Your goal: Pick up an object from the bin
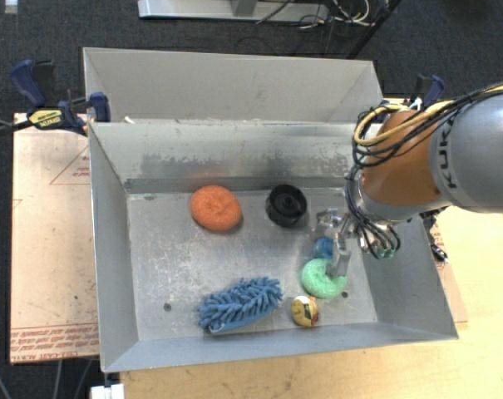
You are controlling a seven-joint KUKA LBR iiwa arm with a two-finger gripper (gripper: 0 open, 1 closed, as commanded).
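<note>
Rightward, end effector (pixel 340 260) hovers over green ring (pixel 319 279) near bin wall (pixel 405 293).

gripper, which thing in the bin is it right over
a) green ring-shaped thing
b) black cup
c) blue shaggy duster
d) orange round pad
A: the gripper comes down at the right edge of the green ring-shaped thing near the bin's front right, while the orange round pad, black cup and blue shaggy duster lie apart from it.
</note>
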